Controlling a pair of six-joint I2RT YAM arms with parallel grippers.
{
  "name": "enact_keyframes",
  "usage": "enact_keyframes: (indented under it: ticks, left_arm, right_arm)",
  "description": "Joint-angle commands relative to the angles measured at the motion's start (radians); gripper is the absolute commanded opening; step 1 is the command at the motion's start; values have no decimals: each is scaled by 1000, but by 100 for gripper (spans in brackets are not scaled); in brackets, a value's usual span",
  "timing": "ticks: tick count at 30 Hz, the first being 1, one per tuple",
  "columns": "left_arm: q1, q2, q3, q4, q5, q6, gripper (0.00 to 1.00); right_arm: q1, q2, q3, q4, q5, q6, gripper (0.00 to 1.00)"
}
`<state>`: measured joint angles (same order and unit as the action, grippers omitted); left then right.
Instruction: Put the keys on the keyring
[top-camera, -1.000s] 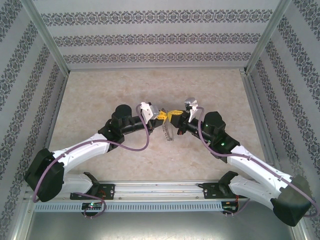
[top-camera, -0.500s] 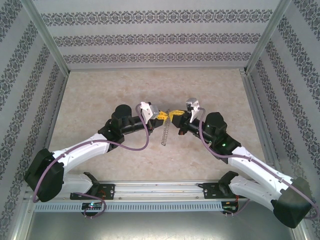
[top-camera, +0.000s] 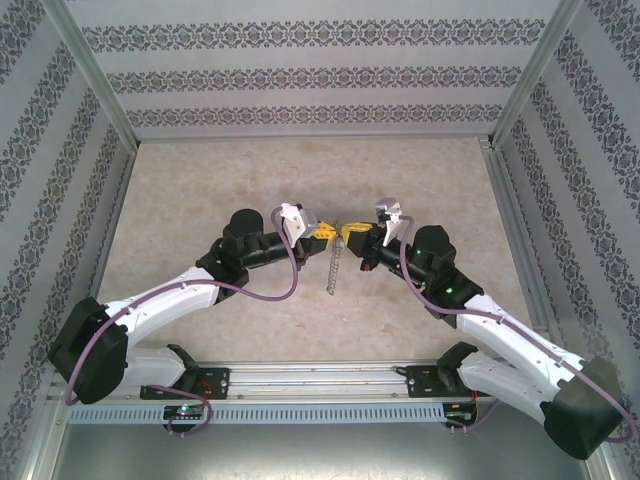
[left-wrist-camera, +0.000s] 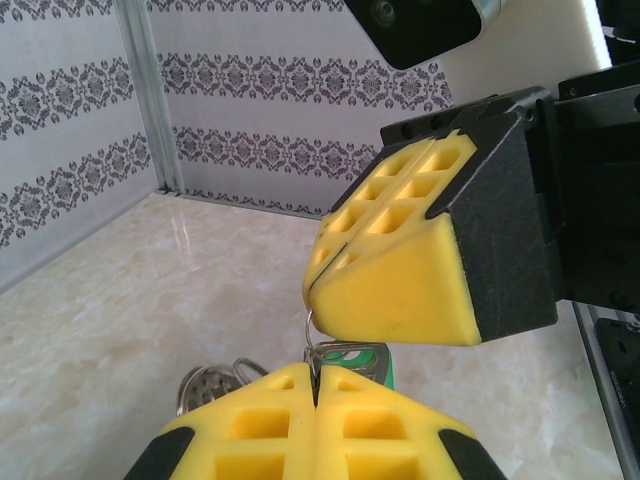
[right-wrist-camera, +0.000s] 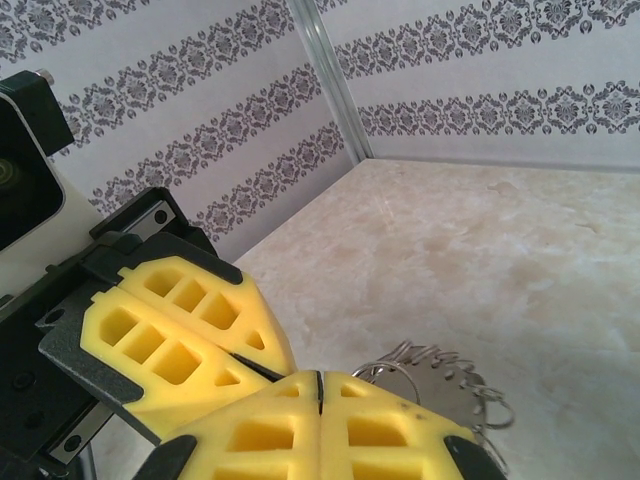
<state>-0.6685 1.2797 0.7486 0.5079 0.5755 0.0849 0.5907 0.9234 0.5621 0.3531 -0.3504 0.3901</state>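
Note:
Both grippers meet tip to tip above the middle of the table. My left gripper (top-camera: 322, 232) (left-wrist-camera: 316, 375) is shut, and the key (left-wrist-camera: 352, 361), green head in a silver frame, sticks out just past its yellow pads. A thin wire runs from the key up into the seam of the right gripper's pads (left-wrist-camera: 400, 280). My right gripper (top-camera: 350, 233) (right-wrist-camera: 320, 380) is shut on that wire. The keyring hangs below the two grippers, edge-on like a chain (top-camera: 332, 268), with its fringe of small loops (left-wrist-camera: 205, 385) low over the table.
The beige marble tabletop (top-camera: 200, 180) is bare around the arms. Patterned walls and metal corner posts (top-camera: 95, 75) enclose it on three sides. The left gripper's pads (right-wrist-camera: 190, 330) press close against the right gripper's pads.
The hanging keyring has turned from partly face-on to edge-on and swung slightly. The right gripper has shifted a little to the right. Both stay shut.

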Motion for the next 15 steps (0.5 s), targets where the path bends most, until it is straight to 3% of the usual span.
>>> enact_keyframes:
  ticks: [1,15]
  left_arm:
    - [-16,-37,32,58,46,-16,0]
    - [-21,-26,46,23,63,-13,0]
  right_arm:
    - [-18,6,-4,40,18,11,0]
    - [-8,34,58,44,-91,24,0]
